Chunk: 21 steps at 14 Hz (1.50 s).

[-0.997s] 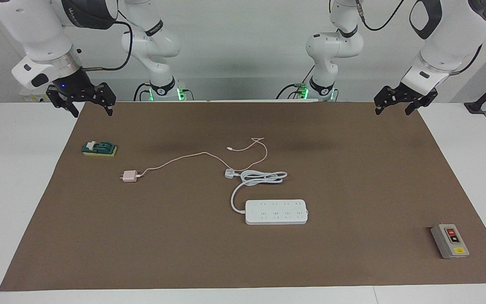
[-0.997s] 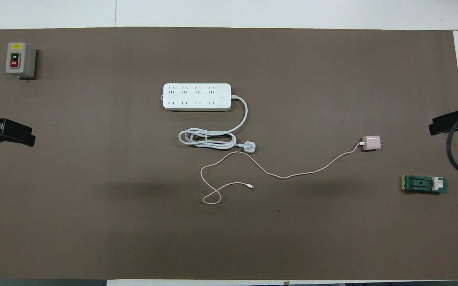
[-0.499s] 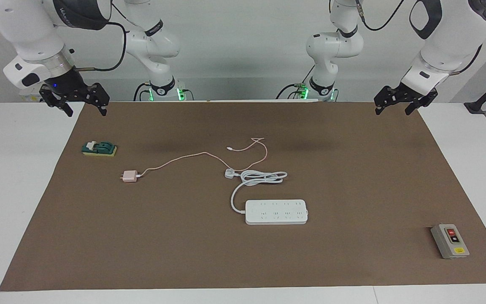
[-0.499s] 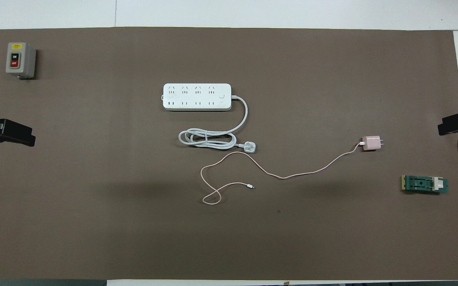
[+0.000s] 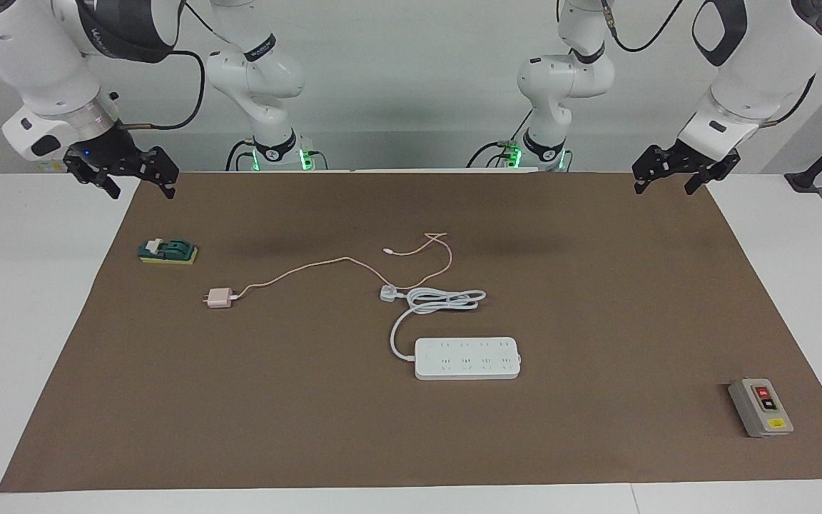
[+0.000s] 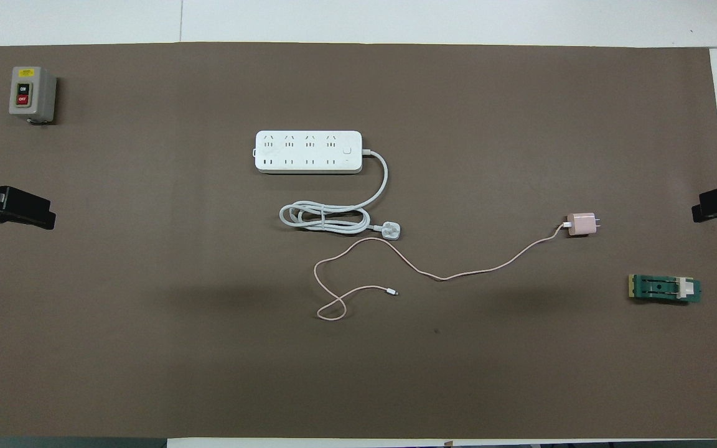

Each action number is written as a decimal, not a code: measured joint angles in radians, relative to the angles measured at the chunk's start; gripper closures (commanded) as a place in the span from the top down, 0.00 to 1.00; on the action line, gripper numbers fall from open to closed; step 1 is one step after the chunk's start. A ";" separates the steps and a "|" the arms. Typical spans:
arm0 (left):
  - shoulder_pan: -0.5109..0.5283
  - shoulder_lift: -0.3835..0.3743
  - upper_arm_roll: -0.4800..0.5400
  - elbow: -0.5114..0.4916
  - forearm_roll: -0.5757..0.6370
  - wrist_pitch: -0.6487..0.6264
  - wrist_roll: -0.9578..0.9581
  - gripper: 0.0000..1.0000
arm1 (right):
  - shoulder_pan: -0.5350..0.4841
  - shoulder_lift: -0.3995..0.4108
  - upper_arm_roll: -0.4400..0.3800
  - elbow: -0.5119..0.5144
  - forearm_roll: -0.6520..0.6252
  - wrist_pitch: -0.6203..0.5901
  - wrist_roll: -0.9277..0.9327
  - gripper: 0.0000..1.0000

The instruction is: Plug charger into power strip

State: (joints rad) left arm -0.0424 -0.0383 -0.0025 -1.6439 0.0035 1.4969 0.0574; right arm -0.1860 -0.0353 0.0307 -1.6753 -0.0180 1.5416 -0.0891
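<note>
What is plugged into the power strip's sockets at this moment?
Nothing. The power strip lies flat with both rows of sockets bare. The charger lies apart from it on the mat, toward the right arm's end. Nothing covers the strip.

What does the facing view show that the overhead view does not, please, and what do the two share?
Only the facing view shows both arms' bases, and both grippers in full: the right gripper and left gripper, both open, raised over the mat's corners nearest the robots. Only the overhead view shows the ON and OFF lettering on the grey switch box. Both show the charger, the power strip, its coiled cord and the green block, none of them touched.
</note>
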 measured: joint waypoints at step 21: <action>0.000 0.000 0.000 0.000 0.000 0.000 0.000 1.00 | -0.089 0.315 -0.001 -0.095 0.393 0.171 0.936 1.00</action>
State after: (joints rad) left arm -0.0424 -0.0383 -0.0025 -1.6439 0.0035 1.4969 0.0574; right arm -0.2752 0.2801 0.0294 -1.7705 0.3755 1.7128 0.8472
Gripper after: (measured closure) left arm 0.000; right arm 0.000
